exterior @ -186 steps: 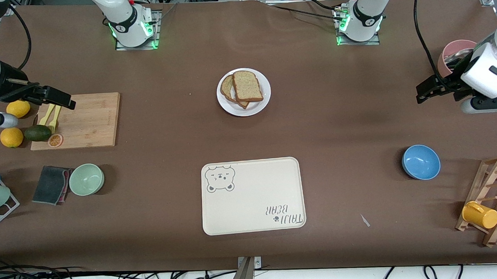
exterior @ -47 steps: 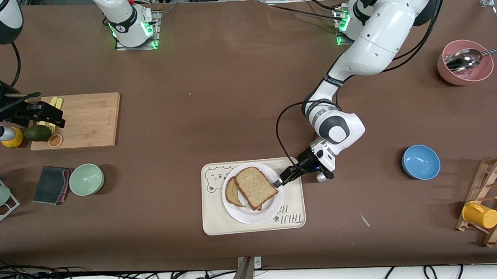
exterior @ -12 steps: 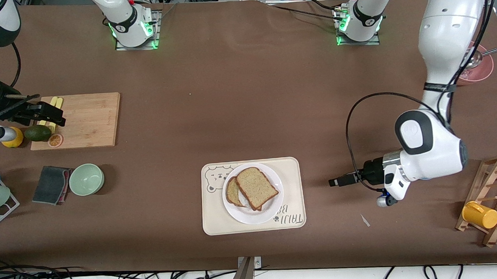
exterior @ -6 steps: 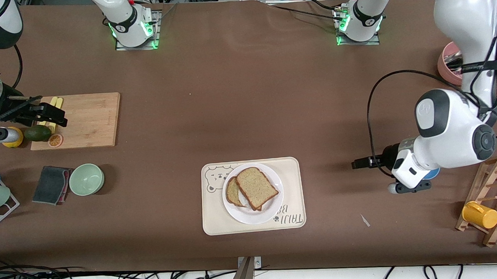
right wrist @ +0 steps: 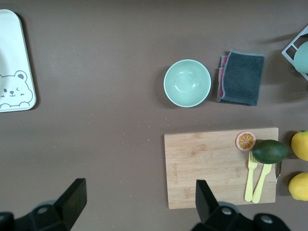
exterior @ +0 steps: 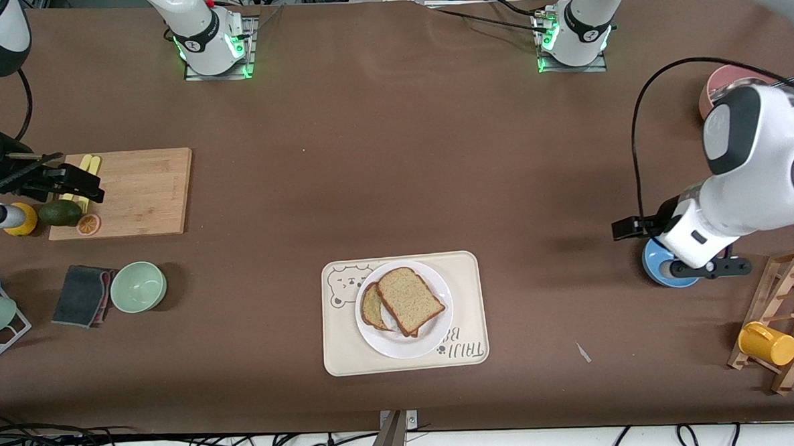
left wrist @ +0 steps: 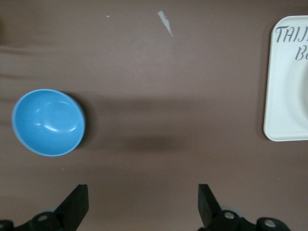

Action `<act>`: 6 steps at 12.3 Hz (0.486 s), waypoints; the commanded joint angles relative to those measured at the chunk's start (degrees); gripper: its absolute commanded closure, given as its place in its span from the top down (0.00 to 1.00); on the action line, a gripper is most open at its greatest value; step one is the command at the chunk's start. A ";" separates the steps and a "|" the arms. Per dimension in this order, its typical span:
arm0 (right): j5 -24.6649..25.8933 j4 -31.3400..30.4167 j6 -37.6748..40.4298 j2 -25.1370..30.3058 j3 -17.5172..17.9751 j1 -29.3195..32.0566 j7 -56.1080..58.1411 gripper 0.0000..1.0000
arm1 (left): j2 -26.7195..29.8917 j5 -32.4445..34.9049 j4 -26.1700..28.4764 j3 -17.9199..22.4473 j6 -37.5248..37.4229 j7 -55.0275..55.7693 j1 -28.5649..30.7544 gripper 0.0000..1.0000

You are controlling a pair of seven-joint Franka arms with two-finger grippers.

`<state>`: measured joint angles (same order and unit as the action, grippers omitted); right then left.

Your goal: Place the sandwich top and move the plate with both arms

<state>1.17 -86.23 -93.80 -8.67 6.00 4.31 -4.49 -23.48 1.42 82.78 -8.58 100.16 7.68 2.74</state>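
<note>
You have the plate point(exterior: 404, 310) sitting on the cream bear-print tray point(exterior: 404, 312), near the middle of the bench's point(exterior: 396, 196) camera-side edge. On the plate the sandwich top point(exterior: 410, 299) lies flat, overlapping a second slice point(exterior: 372, 306) that peeks out toward the right arm's end.

Your left claw point(exterior: 628, 227) hangs in the air over the bench just beside the blue bowl point(exterior: 664, 268), toward the left arm's end. Its fingers point(left wrist: 77, 207) are spread wide with nothing between them, as the left wrist view shows.

Your right claw point(exterior: 77, 185) waits over the cutting board point(exterior: 124, 193) at the right arm's end, above the yellow fork and knife and beside the avocado point(exterior: 59, 212). Its fingers point(right wrist: 73, 199) are also spread and empty. Nearer the camera-side edge from the board you can see a green bowl point(exterior: 138, 286) next to a folded grey cloth point(exterior: 80, 295).
</note>
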 commanded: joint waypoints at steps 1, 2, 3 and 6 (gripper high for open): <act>0.40 4.66 4.05 -2.14 0.33 0.26 -0.09 1.00 | 4.93 2.01 3.45 -0.38 -0.31 1.19 2.26 1.00; 1.10 4.67 4.06 -2.14 0.33 0.26 0.00 1.00 | 5.98 2.01 3.53 -0.38 -0.40 1.72 2.87 1.00; 1.37 4.67 4.06 -2.40 0.33 0.26 0.44 1.00 | 6.95 2.01 3.79 -0.38 -0.49 1.90 3.32 1.00; 1.29 5.37 4.85 -2.14 0.24 0.44 0.71 1.00 | 11.77 2.01 8.09 -0.38 -0.14 2.51 3.76 1.00</act>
<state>1.83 -83.21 -90.71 -10.27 5.97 4.34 -4.36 -16.49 1.67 85.90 -8.43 99.67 8.69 6.15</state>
